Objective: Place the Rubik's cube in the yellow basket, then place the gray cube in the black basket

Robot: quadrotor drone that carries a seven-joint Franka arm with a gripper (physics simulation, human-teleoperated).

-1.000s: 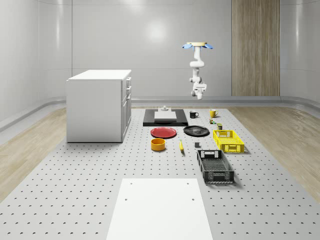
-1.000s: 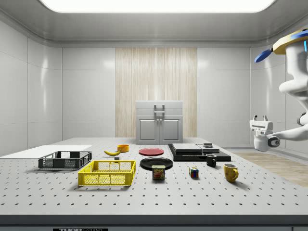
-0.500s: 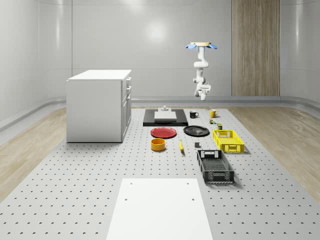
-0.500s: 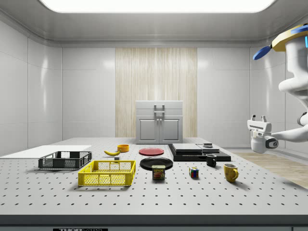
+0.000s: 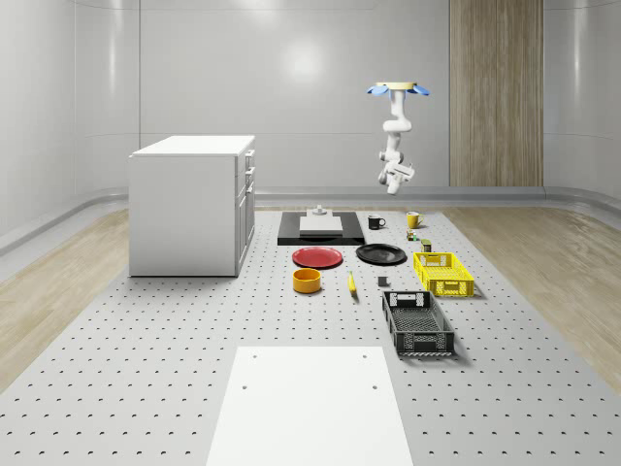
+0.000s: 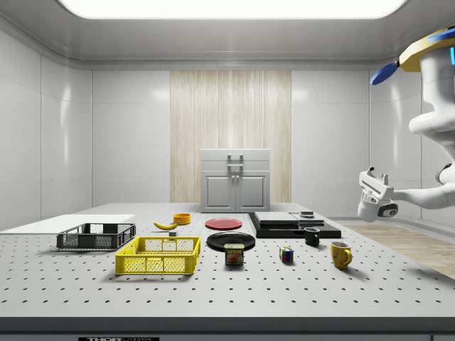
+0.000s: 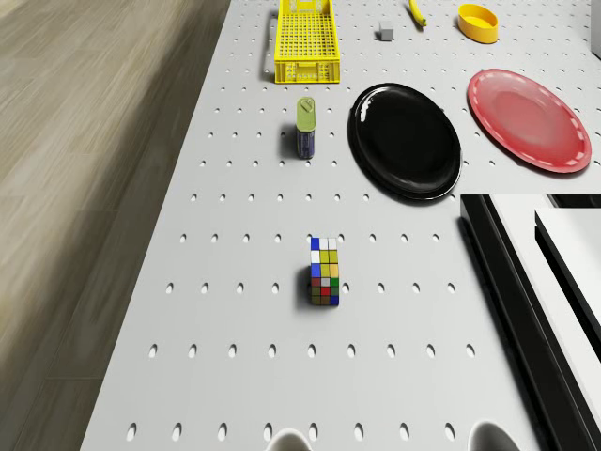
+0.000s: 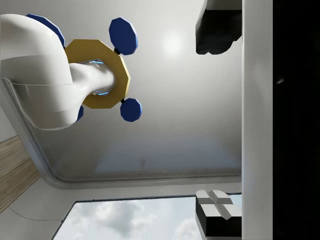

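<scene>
The Rubik's cube point(image 7: 324, 272) point(image 6: 286, 254) point(image 5: 411, 234) sits on the table between the spam can and the mugs. The yellow basket point(image 5: 451, 288) point(image 6: 156, 264) point(image 7: 307, 71) and the black basket point(image 5: 417, 340) point(image 6: 96, 244) stand along the whole-scene view's right side. Between them and the banana lies the small gray cube point(image 5: 382, 282) point(image 7: 385, 32). The drone point(image 5: 396, 89) point(image 6: 426, 57) hovers high over the table's far end, near the mugs. My gripper point(image 6: 375, 175) point(image 5: 393, 173) point(image 8: 217, 120) hangs well above the table, tilted upward, open and holding nothing.
A spam can point(image 7: 306, 129), a black plate point(image 7: 406, 141) and a red plate point(image 7: 529, 119) lie past the Rubik's cube. A yellow mug point(image 6: 340, 254), a black mug point(image 6: 311, 236), a black platform point(image 5: 320, 228), an orange bowl point(image 5: 307, 281), a banana point(image 6: 166, 225) and a white cabinet point(image 5: 192, 204) also stand here.
The drone has drifted toward the whole-scene view's right. The gripper has tilted, moving toward the side view's left. The table objects have not moved.
</scene>
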